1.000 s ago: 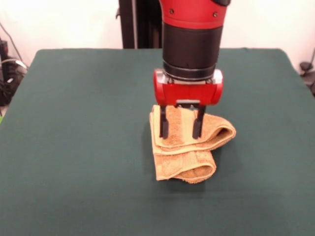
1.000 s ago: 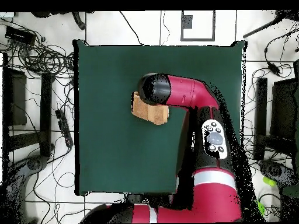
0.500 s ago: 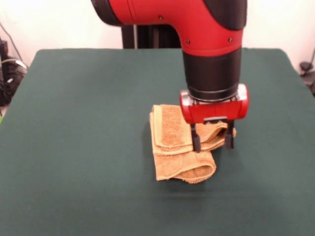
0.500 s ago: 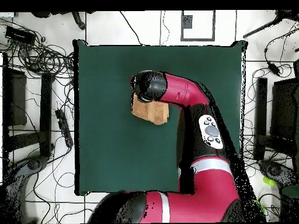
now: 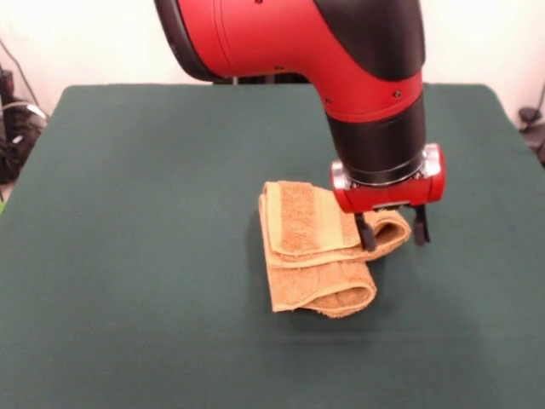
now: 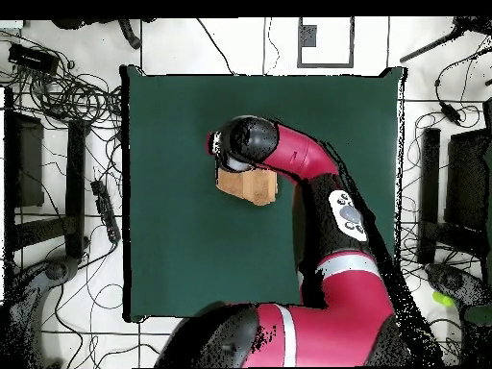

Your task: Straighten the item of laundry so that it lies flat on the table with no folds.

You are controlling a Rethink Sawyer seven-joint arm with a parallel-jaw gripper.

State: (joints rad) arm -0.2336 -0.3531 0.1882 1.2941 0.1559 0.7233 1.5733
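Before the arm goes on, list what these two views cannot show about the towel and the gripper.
- Overhead view: the arm's wrist covers part of the towel and the whole gripper.
- Front view: the gripper straddles the towel's right-hand fold with fingers apart; whether the fingers touch the cloth cannot be told.
- Front view: how many layers are folded under, and the towel's underside against the table, stay hidden by the top layers.

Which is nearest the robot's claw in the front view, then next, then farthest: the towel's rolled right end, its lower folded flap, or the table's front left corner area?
Measured from the gripper:
1. Towel's rolled right end, between the open fingers.
2. Lower folded flap, below and left.
3. Table's front left corner area, far left.
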